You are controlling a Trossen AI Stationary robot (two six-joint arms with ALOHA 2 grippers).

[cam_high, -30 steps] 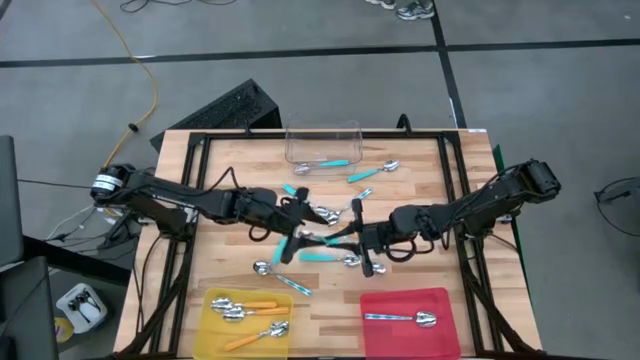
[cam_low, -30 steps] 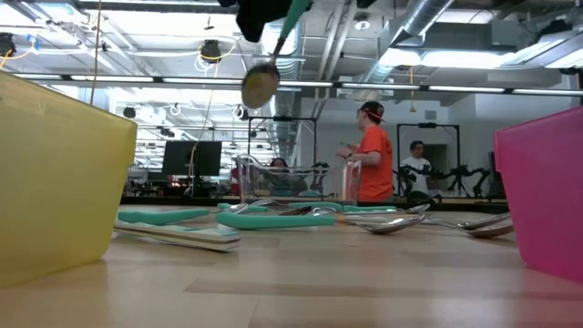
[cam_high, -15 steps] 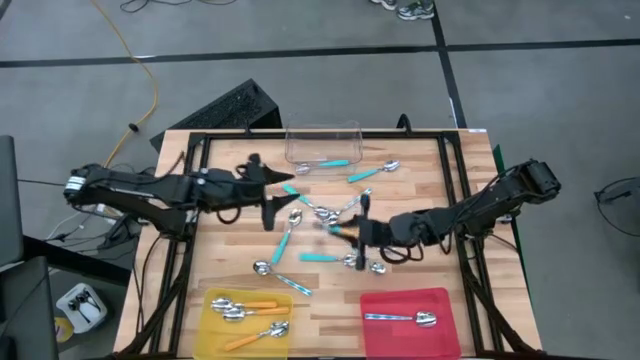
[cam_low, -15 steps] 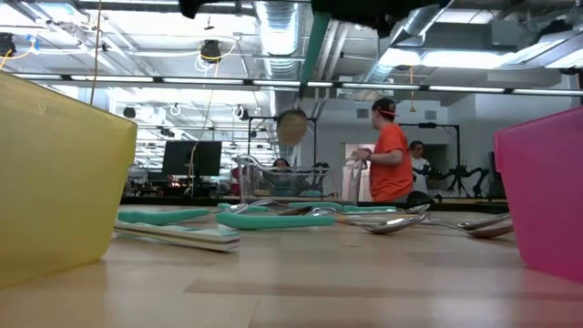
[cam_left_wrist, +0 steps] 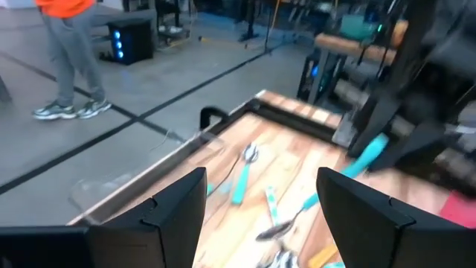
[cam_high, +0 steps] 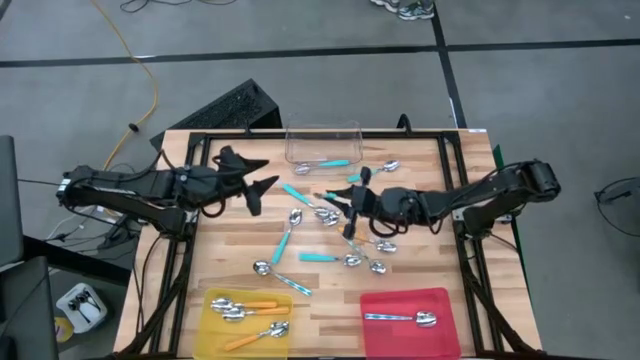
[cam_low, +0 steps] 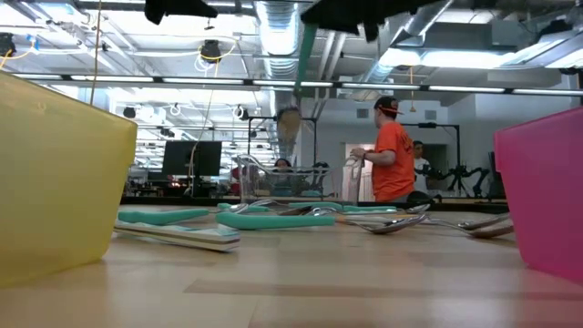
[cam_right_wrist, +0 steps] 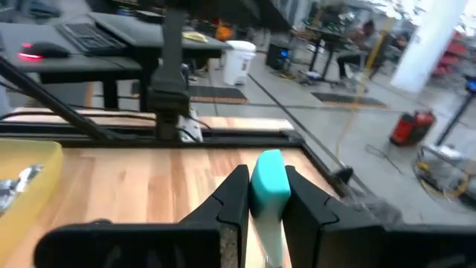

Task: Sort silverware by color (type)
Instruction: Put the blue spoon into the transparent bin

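Carrying the teal-handled spoon pinched in the right tool above mid-worktop called for a level approach to the clear tub (left tool gaped empty).

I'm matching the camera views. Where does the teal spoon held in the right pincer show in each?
High: teal spoon at table centre.
Low: hanging top centre.
Left wrist: right side.
Right wrist: between the fingers.
Shared landmark: clear tub.
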